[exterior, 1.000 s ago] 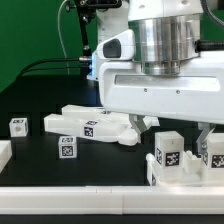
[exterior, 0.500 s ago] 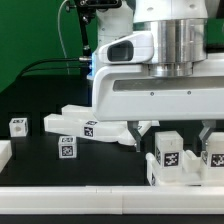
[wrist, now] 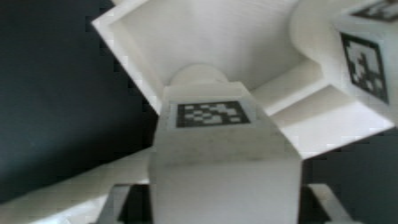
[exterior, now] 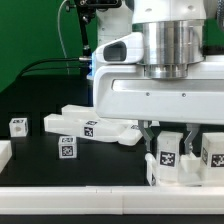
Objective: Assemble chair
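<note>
With jaws closed on the small white tagged plastic block (exterior: 170,152), keep the gripper (exterior: 170,138) centred on it and squeeze flat sides evenly.

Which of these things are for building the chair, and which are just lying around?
For the chair:
big tagged block, under the gripper
flat slabs
little cube
short peg

Just lying about:
black cables
green backdrop

Bare table (exterior: 35,148) beside clustered chair parts (exterior: 92,127)
</note>
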### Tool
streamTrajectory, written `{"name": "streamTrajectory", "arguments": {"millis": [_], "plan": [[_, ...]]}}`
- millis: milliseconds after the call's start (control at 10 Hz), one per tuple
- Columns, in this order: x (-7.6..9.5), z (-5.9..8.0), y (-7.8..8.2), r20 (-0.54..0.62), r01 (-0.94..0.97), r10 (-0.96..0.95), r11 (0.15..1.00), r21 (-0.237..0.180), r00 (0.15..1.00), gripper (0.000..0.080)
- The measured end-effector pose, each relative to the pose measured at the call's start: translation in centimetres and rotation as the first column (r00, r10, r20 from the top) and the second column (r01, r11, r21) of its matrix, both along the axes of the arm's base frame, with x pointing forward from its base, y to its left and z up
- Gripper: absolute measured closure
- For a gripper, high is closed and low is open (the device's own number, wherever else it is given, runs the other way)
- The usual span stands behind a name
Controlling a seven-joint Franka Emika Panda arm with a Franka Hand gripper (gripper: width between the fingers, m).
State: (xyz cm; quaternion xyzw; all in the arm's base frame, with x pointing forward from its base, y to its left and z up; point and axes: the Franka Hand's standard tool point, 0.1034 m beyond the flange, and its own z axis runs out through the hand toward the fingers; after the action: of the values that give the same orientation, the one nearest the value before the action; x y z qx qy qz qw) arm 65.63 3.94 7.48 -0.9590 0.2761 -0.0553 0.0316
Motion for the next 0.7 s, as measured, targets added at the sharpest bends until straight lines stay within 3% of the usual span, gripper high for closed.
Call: {"name": "streamTrajectory", "arguments": {"millis": [200, 400, 500, 700], "plan": [[-0.18, -0.12, -0.41, -0.024, 0.322, -0.321, 0.945, 0.048, 0.947, 0.0514], [-0.25, -0.15, -0.46, -0.062, 0.619, -0.616, 0.781, 0.086, 0.785, 0.0514], [-0.39, -0.13, -0.42, -0.078, 0.727, -0.723, 0.681, 0.09, 0.686, 0.0514], [-0.52, -0.18, -0.52, -0.099, 0.796, -0.79, 0.597, 0.101, 0.605, 0.0514]]}}
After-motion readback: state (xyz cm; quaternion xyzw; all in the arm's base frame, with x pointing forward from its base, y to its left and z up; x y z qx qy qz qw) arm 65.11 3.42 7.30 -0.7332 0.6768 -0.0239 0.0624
